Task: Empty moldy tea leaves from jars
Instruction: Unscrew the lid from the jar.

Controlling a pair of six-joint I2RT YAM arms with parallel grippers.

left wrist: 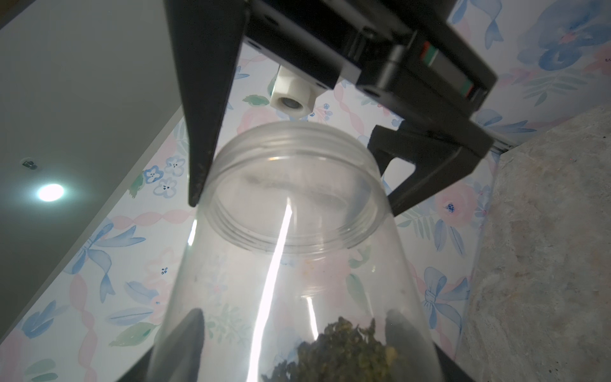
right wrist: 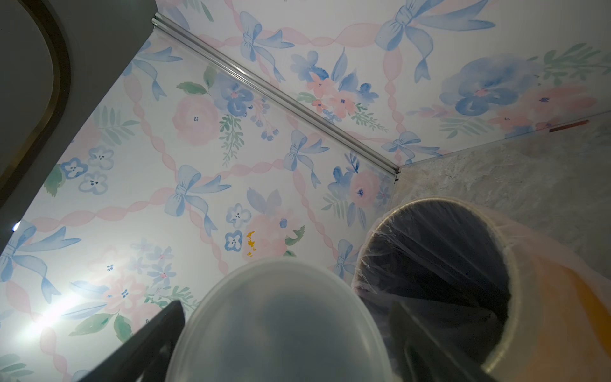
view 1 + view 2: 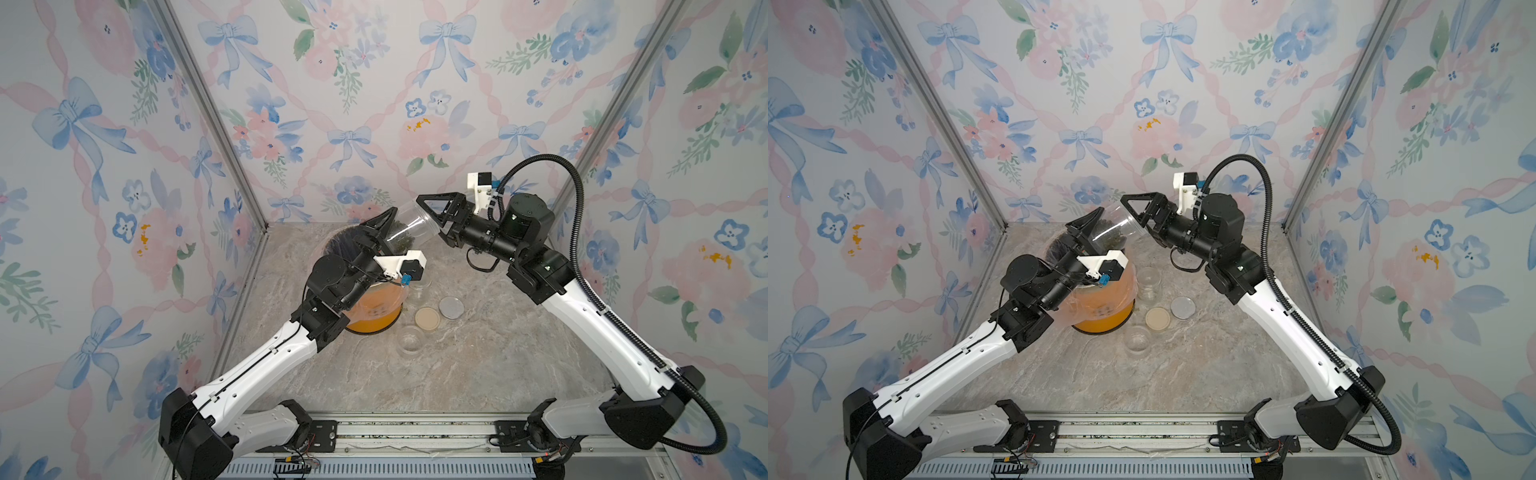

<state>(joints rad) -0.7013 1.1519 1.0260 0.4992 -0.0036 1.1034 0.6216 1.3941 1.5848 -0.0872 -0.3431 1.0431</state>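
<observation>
Gripping clear jar (image 3: 409, 228) with left fingers (image 3: 380, 224), about to clamp its translucent lid (image 2: 281, 317) with right fingers (image 1: 211, 99); risking slip on smooth wall mid-twist, spilling tea leaves (image 1: 344, 350) onto bench (image 3: 457, 365) beside orange bin (image 3: 374, 316).

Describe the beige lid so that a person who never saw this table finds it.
Find the orange bin on the marble table. Beside it, toward the right arm, two flat round lids lie close together. The beige lid is nearer the bin, matt tan where the silver lid is grey.
</observation>
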